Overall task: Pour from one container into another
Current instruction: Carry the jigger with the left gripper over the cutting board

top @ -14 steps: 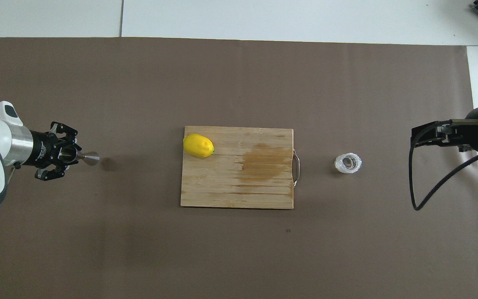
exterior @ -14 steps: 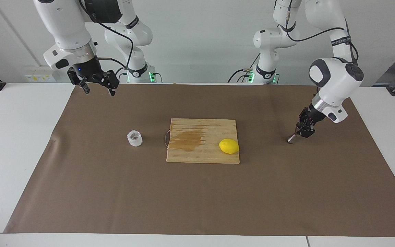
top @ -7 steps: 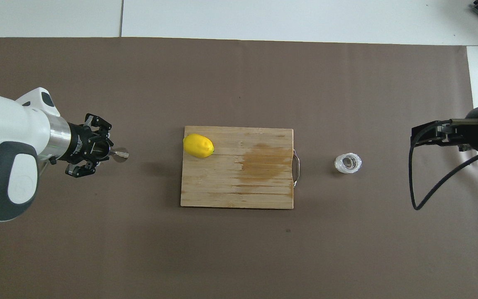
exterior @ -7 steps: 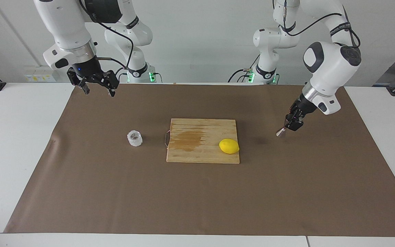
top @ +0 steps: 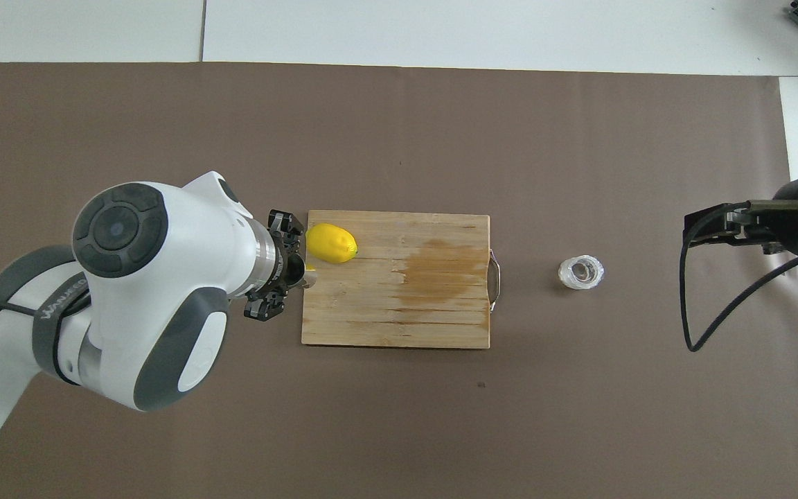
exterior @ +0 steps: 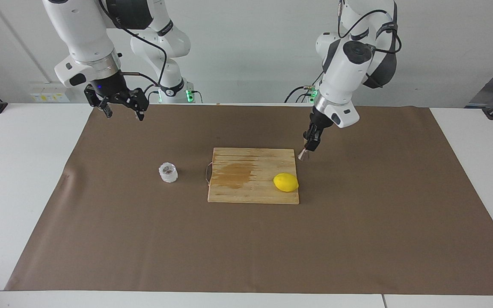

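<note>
The clear faceted glass cup (exterior: 168,172) stands upright on the brown mat beside the cutting board's handle, toward the right arm's end; it also shows in the overhead view (top: 581,272). My left gripper (exterior: 310,143) is shut on the small silvery metal jigger (exterior: 303,155) and holds it tilted in the air over the board's edge at the left arm's end. In the overhead view the left gripper (top: 295,274) and wrist hide most of the jigger (top: 310,278). My right gripper (exterior: 124,114) is open and empty, waiting above the mat's edge at the right arm's end (top: 700,232).
A wooden cutting board (exterior: 250,190) with a dark stain lies in the middle of the mat (top: 399,322). A yellow lemon (exterior: 286,182) sits on its corner at the left arm's end (top: 331,243). White table borders the brown mat.
My left arm has swung in from the left arm's end of the mat to the board's edge, carrying the jigger. The right arm and the glass cup have not moved.
</note>
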### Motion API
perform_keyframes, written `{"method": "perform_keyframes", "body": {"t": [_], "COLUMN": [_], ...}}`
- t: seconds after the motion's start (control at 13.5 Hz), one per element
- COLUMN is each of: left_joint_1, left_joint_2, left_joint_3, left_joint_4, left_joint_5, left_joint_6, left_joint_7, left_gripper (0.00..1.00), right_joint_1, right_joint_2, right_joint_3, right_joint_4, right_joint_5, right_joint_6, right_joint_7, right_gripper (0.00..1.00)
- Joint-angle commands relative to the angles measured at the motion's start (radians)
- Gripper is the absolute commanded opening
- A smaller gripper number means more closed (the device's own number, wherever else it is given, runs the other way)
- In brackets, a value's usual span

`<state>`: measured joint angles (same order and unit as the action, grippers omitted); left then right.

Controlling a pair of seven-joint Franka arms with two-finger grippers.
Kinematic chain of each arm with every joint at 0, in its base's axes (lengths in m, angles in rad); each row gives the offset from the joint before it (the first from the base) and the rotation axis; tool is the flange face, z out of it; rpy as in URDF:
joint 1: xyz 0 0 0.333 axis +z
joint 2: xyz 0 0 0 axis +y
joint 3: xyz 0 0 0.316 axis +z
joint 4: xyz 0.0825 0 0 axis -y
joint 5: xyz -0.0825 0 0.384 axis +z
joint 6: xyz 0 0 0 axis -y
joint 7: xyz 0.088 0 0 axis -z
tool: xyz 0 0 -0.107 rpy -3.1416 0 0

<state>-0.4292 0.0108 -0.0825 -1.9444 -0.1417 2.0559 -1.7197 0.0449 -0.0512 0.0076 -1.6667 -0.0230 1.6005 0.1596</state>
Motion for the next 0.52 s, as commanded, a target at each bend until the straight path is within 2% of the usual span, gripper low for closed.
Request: {"method": "perform_keyframes", "body": {"t": [0.0, 0.15, 0.44], "left_joint_1": [-0.071, -0.092, -0.126], "left_joint_2": [0.067, 0.109, 0.133], "left_joint_3": [0.017, 0.017, 0.017], "left_joint_4": [0.082, 0.136, 0.159], "left_joint_5": [0.017, 0.017, 0.017], "left_joint_6": [0.021, 0.021, 0.026], "left_joint_7": [-0.104, -0.144, -0.176], "left_gripper": [0.0, 0.0, 0.0], "right_joint_1": [-0.008, -0.008, -0.01], "right_joint_2": [-0.03, -0.041, -0.056], "right_joint_3": [0.006, 0.006, 0.006], "right_joint_4": [-0.042, -0.059, -0.09], "right_joint_5": [0.002, 0.005, 0.005], "right_joint_6": [0.026, 0.027, 0.027], "right_joint_7": [-0.029, -0.032, -0.117], "right_gripper": [1.0, 1.0, 1.0]}}
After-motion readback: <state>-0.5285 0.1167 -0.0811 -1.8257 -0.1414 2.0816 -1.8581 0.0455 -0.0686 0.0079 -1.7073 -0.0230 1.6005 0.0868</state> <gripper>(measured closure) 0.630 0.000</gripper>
